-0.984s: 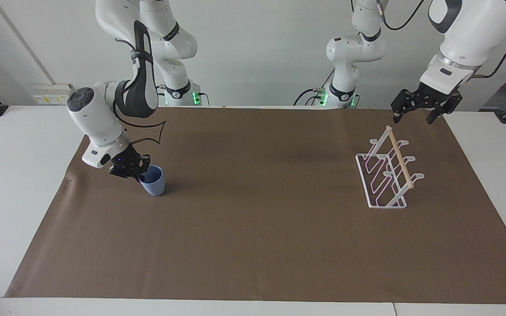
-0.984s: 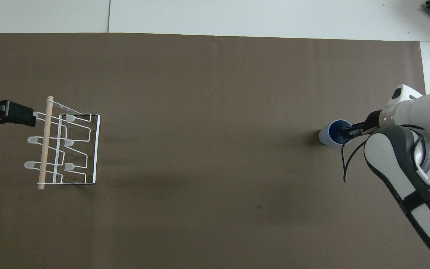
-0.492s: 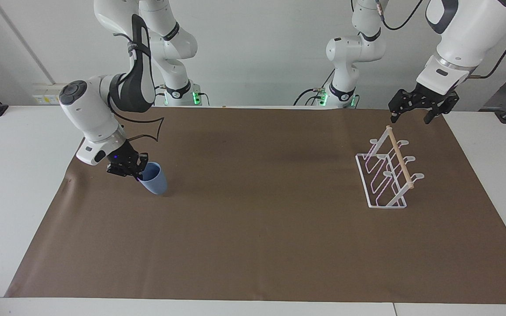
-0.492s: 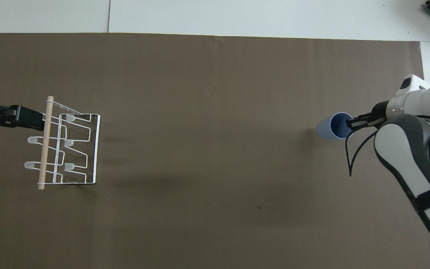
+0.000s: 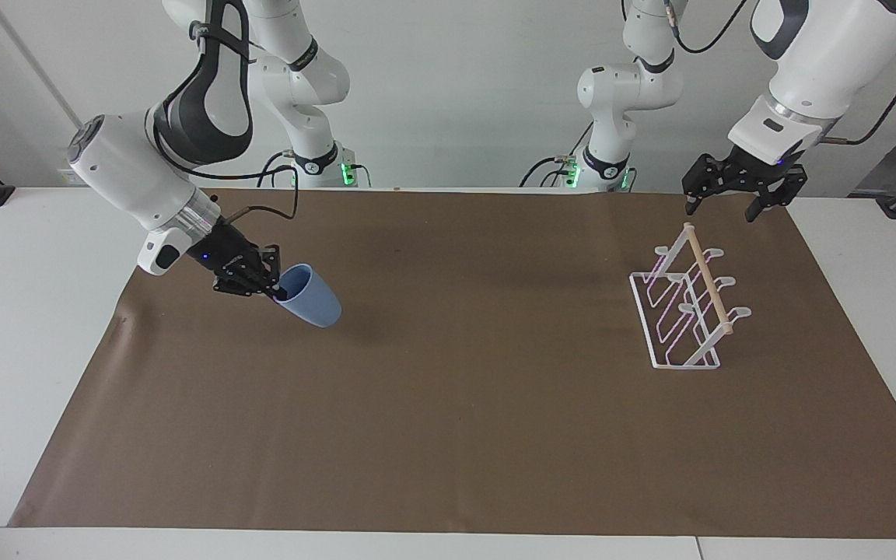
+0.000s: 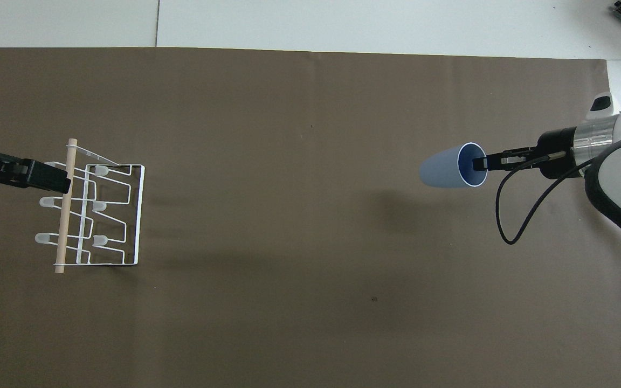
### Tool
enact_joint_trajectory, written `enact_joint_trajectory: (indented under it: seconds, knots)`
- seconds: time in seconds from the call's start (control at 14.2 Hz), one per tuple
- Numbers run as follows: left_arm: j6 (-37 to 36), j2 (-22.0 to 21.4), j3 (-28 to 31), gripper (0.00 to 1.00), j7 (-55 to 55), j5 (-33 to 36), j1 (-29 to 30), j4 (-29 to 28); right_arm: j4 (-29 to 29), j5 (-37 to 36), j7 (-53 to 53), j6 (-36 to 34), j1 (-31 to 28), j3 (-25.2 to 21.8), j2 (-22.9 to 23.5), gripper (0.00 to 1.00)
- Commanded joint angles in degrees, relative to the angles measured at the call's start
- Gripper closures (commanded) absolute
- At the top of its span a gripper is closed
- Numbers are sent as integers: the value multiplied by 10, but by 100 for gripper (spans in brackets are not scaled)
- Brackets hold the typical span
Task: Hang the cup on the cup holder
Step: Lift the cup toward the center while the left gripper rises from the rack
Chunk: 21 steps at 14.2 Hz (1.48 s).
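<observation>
The light-blue cup (image 5: 312, 299) is off the brown mat, tipped almost on its side, with its base toward the left arm's end of the table. My right gripper (image 5: 277, 289) is shut on its rim, one finger inside the dark-blue mouth. The overhead view shows the cup (image 6: 445, 170) and the right gripper (image 6: 480, 163) the same way. The white wire cup holder (image 5: 685, 311) with its wooden dowel stands empty at the left arm's end, and also shows in the overhead view (image 6: 97, 215). My left gripper (image 5: 728, 201) is open and empty, in the air over the holder's end farther from the robots.
A brown mat (image 5: 448, 420) covers most of the white table (image 5: 28, 311). A black cable (image 6: 510, 215) hangs in a loop from the right wrist.
The right gripper has lifted the cup off the mat, tipped it nearly sideways and carried it toward the table's middle. The left gripper has shifted slightly over the holder's end.
</observation>
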Motion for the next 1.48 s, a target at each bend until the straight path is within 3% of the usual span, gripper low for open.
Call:
enact_joint_trajectory:
  seconds: [0.0, 0.21, 0.63, 0.98, 1.12, 1.41]
  knots:
    - [27, -27, 7, 0, 65, -38, -14, -43, -4, 111, 10, -54, -4, 5, -14, 100]
    - [89, -46, 7, 0, 146, -90, -15, -96, -23, 195, 18, -76, 10, 5, -25, 100]
    - [106, -46, 2, 0, 351, -128, -61, -93, -73, 352, 80, -130, 40, 5, -48, 100]
    - [111, -45, -4, 0, 450, -161, -77, -92, -151, 484, 113, -123, 58, 4, -74, 100]
    - [106, -46, -3, 0, 512, -185, -79, -92, -160, 500, 113, -108, 76, 4, -77, 100]
    - [143, -45, -4, 0, 522, -192, -122, -92, -170, 530, 116, -51, 118, 5, -80, 100]
